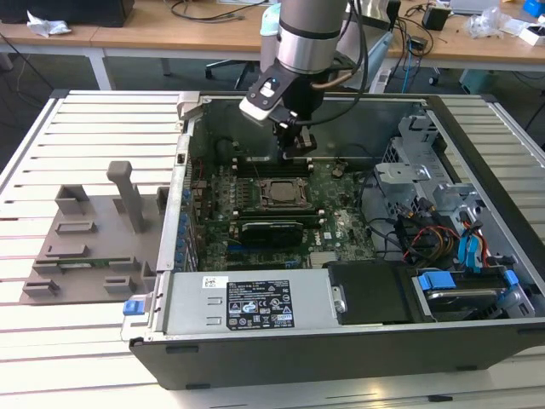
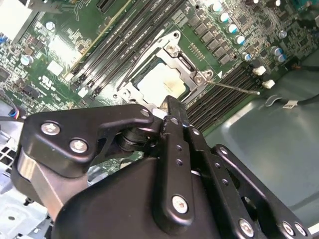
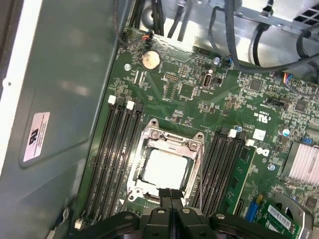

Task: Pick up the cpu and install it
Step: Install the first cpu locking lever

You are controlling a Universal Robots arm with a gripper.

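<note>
The cpu [image 3: 165, 169], a pale silvery square, lies flat inside the metal socket frame [image 3: 149, 135] on the green motherboard; in the second wrist view the cpu [image 2: 162, 81] sits within the same frame. My gripper [image 1: 297, 152] hangs inside the open computer case, above and slightly behind the socket [image 1: 279, 194]. Its black fingers [image 3: 175, 199] are pressed together with nothing between them, and the gripper [image 2: 169, 107] stands clear above the cpu's near edge.
Dark memory slots [image 3: 115, 149] flank the socket on both sides. Case walls surround the board, with a drive cage and coloured cables [image 1: 443, 230] on the exterior view's right. A grey fixture [image 1: 94, 230] lies on the slatted table on the exterior view's left.
</note>
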